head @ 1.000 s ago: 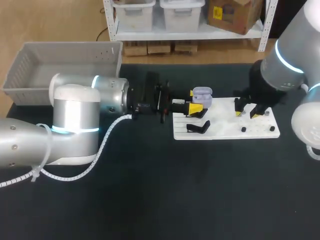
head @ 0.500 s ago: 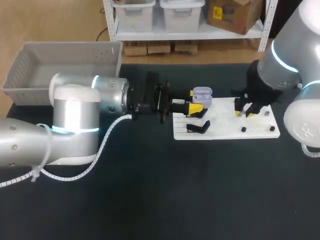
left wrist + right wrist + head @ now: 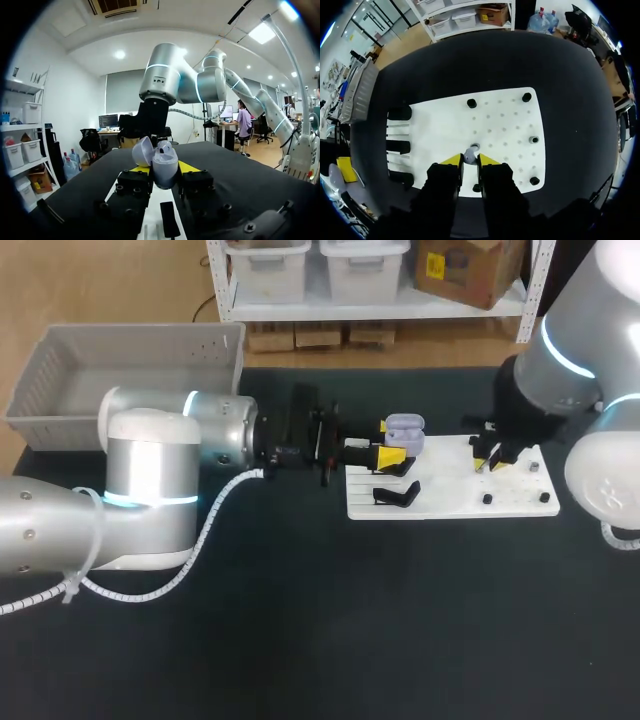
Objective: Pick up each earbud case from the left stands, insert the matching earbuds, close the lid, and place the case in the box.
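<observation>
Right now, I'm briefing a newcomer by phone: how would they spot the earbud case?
On the dark table lies a white board. At its left end, the left gripper holds the earbud case: lavender, lid open, unlike the black stands beside it.

We see a pale lavender earbud case (image 3: 164, 167), lid and body the same shade. Our left gripper (image 3: 388, 442) has bright yellow tips on black fingers; our right gripper (image 3: 469, 161) wears the same yellow on black. The earbud (image 3: 469, 155) at its tips is a pale greyish lilac. The board (image 3: 500, 130) is white, dotted with a regular grid of small holes, and it carries black pegs (image 3: 471, 103) and black stands (image 3: 400, 147). The table (image 3: 400, 620) is near-black. The box (image 3: 60, 390) is light grey, with small perforations in its wall. Our left arm (image 3: 150, 470) and right arm (image 3: 570, 360) are silver-grey with glowing cyan rings.
</observation>
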`<state>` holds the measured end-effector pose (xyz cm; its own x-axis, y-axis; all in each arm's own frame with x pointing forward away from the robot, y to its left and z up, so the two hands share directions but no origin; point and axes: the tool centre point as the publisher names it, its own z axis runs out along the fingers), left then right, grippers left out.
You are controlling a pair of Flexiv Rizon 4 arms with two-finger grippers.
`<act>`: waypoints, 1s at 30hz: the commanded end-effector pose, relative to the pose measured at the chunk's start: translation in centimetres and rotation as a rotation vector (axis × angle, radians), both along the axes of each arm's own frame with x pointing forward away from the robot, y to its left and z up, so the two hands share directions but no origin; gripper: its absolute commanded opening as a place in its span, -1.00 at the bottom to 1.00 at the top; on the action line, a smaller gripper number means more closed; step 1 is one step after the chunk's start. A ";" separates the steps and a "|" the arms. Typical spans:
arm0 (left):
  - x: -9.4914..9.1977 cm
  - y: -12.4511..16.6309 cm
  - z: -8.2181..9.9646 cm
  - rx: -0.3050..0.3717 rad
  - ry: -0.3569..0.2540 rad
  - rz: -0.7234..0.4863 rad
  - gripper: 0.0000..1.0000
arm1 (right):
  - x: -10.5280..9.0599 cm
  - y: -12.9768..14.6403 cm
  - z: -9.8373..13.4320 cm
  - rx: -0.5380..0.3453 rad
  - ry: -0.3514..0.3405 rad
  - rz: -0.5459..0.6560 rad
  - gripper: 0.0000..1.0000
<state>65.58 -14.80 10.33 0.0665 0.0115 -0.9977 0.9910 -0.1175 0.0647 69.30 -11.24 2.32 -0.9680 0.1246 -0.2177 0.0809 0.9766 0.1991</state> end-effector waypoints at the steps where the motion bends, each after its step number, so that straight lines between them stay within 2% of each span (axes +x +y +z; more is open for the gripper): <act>1: -0.1 0.0 0.0 -0.002 -0.003 0.005 -1.00 | -1.7 -0.3 1.7 -0.010 -0.021 -0.009 -1.00; 7: -0.1 0.0 0.0 -0.002 -0.003 0.005 -1.00 | -3.2 -0.2 5.2 0.021 -0.063 -0.009 -1.00; 13: -0.1 0.0 0.0 -0.002 -0.003 0.005 -1.00 | -4.6 0.8 10.7 0.033 -0.106 0.029 -1.00; 18: -0.1 0.0 0.0 -0.002 -0.003 0.005 -1.00 | -5.6 2.8 14.5 0.050 -0.135 0.102 -1.00; 24: -0.1 0.0 0.0 -0.002 -0.003 0.005 -1.00 | -6.4 5.5 16.6 0.053 -0.135 0.190 -1.00; 30: -0.1 0.0 0.0 -0.002 -0.003 0.005 -1.00 | -7.4 8.4 17.2 0.068 -0.069 0.298 -1.00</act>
